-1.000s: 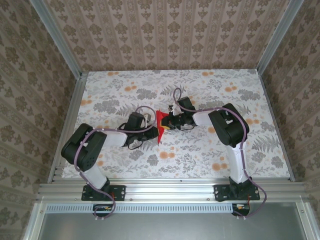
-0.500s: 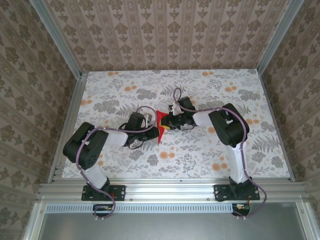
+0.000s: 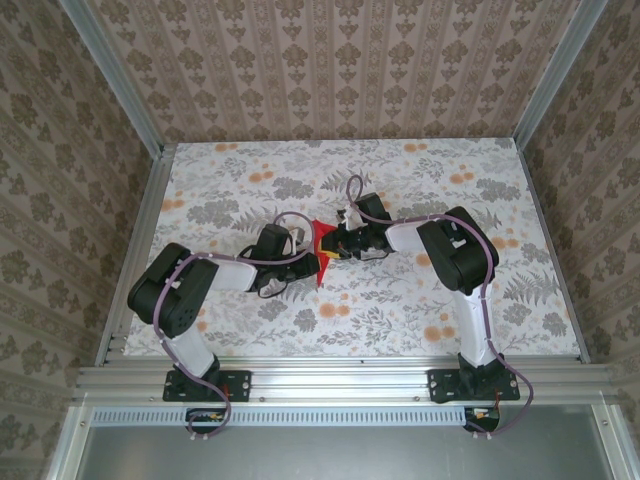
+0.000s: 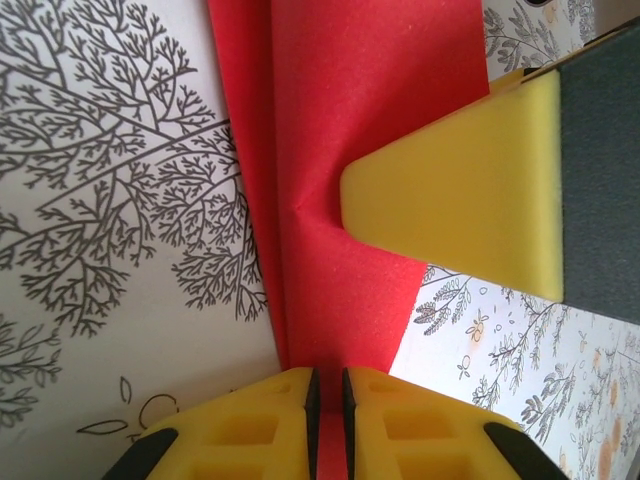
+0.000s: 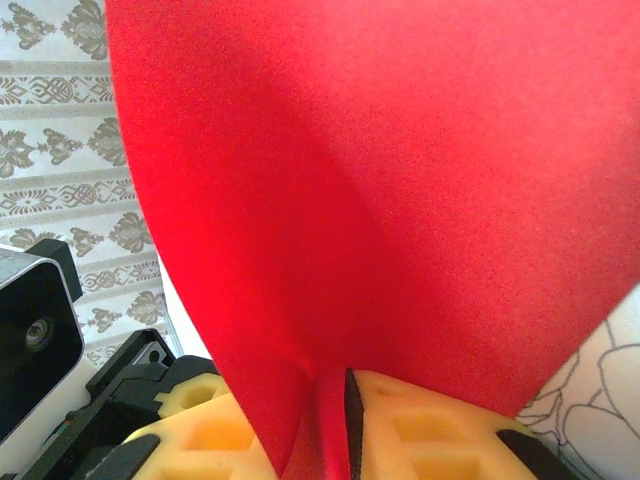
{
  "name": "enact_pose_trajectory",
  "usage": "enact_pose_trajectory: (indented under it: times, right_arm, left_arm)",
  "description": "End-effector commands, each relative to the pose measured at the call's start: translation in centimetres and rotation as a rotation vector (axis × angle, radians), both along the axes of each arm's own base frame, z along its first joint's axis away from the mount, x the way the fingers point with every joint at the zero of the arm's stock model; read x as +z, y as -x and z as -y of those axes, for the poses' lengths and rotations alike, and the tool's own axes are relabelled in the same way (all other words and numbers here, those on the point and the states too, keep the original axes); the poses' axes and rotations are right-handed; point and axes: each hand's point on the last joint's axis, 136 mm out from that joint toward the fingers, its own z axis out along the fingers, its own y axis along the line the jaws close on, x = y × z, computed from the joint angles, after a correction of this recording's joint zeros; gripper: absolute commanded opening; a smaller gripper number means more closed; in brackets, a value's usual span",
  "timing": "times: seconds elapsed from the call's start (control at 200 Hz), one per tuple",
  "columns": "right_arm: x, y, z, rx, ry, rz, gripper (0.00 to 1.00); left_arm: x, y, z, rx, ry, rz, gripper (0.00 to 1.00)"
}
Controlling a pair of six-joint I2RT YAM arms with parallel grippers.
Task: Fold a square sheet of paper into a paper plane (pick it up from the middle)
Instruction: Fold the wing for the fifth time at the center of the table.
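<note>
Two grippers on one red paper (image 4: 340,100)

Above the flowered table (image 3: 420,300), the left arm (image 3: 215,275) and right arm (image 3: 455,250) are facing each other mid-table. There the right gripper (image 5: 335,415) is clamping the folded paper's edge and the left gripper is slightly open over it, fingers nearly touching.

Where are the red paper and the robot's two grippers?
red paper (image 4: 380,100), left wrist view, on its flat part right of the crease.
left gripper (image 4: 327,378), left wrist view, between its yellow fingertips, slightly open over the paper.
right gripper (image 5: 335,392), right wrist view, between its yellow fingertips, where the paper enters.
</note>
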Motion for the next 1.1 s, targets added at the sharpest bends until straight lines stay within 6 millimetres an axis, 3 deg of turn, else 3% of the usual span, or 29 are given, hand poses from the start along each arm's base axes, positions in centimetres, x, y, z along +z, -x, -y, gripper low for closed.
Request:
enact_pose_trajectory:
  times: [0.0,0.36,0.58,0.87,1.095]
  right_arm:
    - [-6.4,1.6,3.3,-0.065,0.181,-0.138,0.23]
    - [-6.0,1.4,3.3,-0.076,0.182,-0.134,0.23]
    - [-4.7,0.7,3.1,-0.085,0.159,-0.110,0.23]
    - [-1.0,-0.8,2.9,-0.113,0.116,-0.045,0.23]
    - [-0.8,-0.6,2.9,-0.109,0.108,-0.049,0.22]
  left_arm:
    - [-0.5,-0.4,0.1,0.016,-0.033,-0.012,0.18]
    - [-1.7,0.7,-1.1,0.013,-0.283,-0.033,0.13]
    - [-2.1,1.0,-1.8,0.013,-0.428,-0.048,0.13]
    - [-2.7,1.3,-1.9,0.000,-0.494,-0.070,0.14]
    - [-2.9,1.4,-1.8,-0.014,-0.513,-0.086,0.21]
